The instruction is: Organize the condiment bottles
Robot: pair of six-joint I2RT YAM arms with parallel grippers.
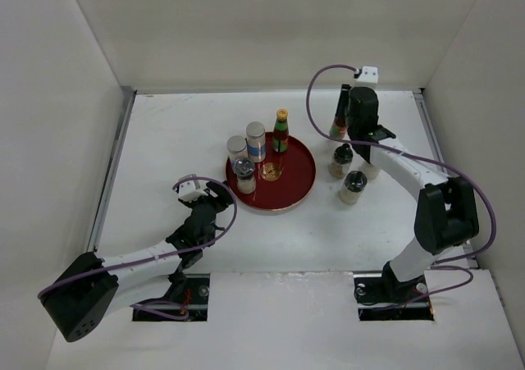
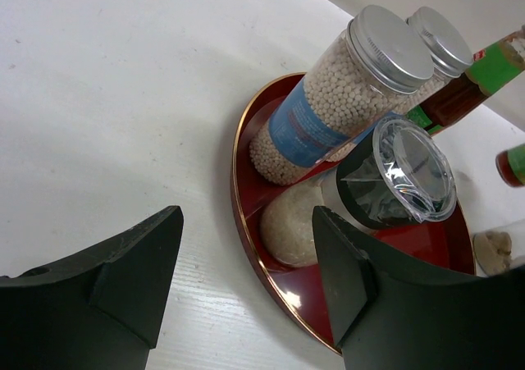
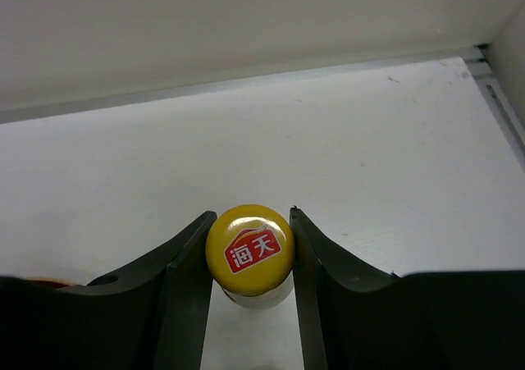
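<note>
Black fingers [image 3: 184, 263] of the right hand [image 3: 251, 216] fill the bottom of its wrist view. They are closed narrow on the round yellow cap of a slim red-and-green sauce bottle [image 3: 249, 249], one finger touching each side of the cap (its red label with white characters faces up). That bottle is held upright between the fingers above the white counter [image 3: 369, 140]. Just behind this hand, toward its arm's base, a small black-capped glass shaker [image 1: 341, 161] and a second black-capped shaker [image 1: 353, 187] stand close together on the counter.

The left hand [image 2: 248, 222] is partly open and holds nothing. Straight ahead of it lies a round red tray with a gold rim [image 2: 235, 181]. On the tray, just beyond the right finger, is a clear shaker with a black collar and clear cap [image 2: 394, 177], filled with pale powder. Farther from the hand stands a grey-lidded, blue-labelled cylinder of white beads [image 2: 328, 107], with a second grey-lidded jar [image 2: 443, 38] behind it. Another yellow-capped red-and-green bottle [image 1: 280, 132] stands upright at the tray's far side.
</note>
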